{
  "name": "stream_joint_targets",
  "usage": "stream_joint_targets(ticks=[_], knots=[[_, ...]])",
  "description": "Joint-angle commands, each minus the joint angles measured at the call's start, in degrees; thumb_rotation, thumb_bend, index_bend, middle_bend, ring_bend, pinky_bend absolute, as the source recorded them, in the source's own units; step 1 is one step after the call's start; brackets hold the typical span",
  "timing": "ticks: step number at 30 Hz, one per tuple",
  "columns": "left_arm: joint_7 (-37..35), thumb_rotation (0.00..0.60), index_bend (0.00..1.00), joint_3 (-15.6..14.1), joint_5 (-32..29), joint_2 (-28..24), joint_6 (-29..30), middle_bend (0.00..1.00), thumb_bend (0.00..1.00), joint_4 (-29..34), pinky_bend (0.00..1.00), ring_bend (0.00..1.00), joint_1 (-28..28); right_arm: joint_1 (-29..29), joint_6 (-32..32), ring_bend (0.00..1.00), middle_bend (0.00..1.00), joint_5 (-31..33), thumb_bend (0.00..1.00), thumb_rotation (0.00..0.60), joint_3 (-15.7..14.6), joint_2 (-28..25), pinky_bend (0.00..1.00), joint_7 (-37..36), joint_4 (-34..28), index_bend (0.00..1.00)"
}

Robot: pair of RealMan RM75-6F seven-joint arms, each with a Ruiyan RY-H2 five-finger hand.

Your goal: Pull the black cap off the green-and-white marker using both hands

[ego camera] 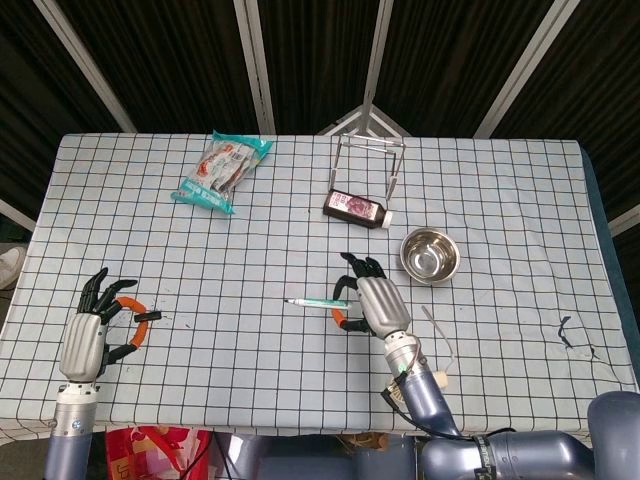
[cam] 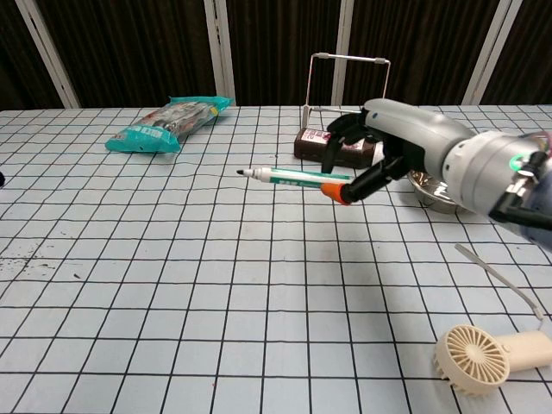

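Note:
My right hand (ego camera: 377, 304) grips the green-and-white marker (ego camera: 316, 301) by its rear end, above the middle of the checked table. The marker (cam: 295, 177) lies level, and its bare dark tip points toward my left side. The chest view shows the right hand (cam: 390, 152) with an orange fingertip under the barrel. My left hand (ego camera: 92, 330) hovers far off near the table's front left corner. It pinches the small black cap (ego camera: 153, 318) between orange-tipped fingers. Cap and marker are wide apart. The chest view barely shows the left hand at its left edge.
A snack bag (ego camera: 222, 168) lies at the back left. A wire rack (ego camera: 368, 160) stands and a brown bottle (ego camera: 357, 210) lies on its side at the back centre, with a steel bowl (ego camera: 430, 256) to their right. A small cream fan (cam: 485, 358) and a thin strip (cam: 500, 279) lie front right.

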State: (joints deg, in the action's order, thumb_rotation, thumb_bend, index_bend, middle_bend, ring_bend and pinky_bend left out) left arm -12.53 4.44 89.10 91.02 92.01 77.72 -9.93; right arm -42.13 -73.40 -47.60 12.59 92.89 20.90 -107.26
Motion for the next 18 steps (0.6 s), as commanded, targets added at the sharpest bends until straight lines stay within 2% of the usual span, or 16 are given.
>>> stream_joint_targets(ticks=[1,6,10,14,16,18], knots=[[-5.0,0.600,0.54,0.7,-2.8,3.6,-4.1,0.23,0.56,-6.5,0.00,0.00,-1.2,1.9,-0.1,0.13,0.11,-1.8,0.50,0.600,-1.6,-1.4,0.00,-1.2,0.3,0.73],[-9.2,0.600,0.50,1.8,-5.4,7.8,-9.9,0.22,0.56,-13.1,0.00,0.00,-3.5,3.7,-0.1,0.13,0.11,-3.2,0.50,0.600,-3.1,-2.3,0.00,-1.7,1.0,0.73],[-14.1,0.600,0.50,2.8,-6.0,11.3,-13.1,0.22,0.56,-17.5,0.00,0.00,-5.7,4.4,0.8,0.13,0.11,-3.8,0.50,0.600,-3.8,-1.2,0.00,-2.0,4.2,0.73],[-17.1,0.600,0.49,3.2,-5.0,13.1,-12.3,0.21,0.56,-19.7,0.00,0.00,-6.7,4.8,2.9,0.13,0.11,-5.0,0.50,0.600,-4.4,1.7,0.00,-4.2,10.4,0.73],[-17.2,0.600,0.45,3.0,-4.0,13.2,-10.9,0.19,0.55,-20.1,0.00,0.00,-6.7,5.0,4.1,0.13,0.11,-5.9,0.50,0.600,-4.7,3.4,0.00,-5.8,14.3,0.73],[-16.8,0.600,0.35,2.5,-3.0,12.7,-9.7,0.14,0.54,-19.7,0.00,0.00,-6.6,5.1,5.2,0.13,0.11,-6.3,0.50,0.600,-4.8,4.8,0.00,-6.9,17.5,0.73]])
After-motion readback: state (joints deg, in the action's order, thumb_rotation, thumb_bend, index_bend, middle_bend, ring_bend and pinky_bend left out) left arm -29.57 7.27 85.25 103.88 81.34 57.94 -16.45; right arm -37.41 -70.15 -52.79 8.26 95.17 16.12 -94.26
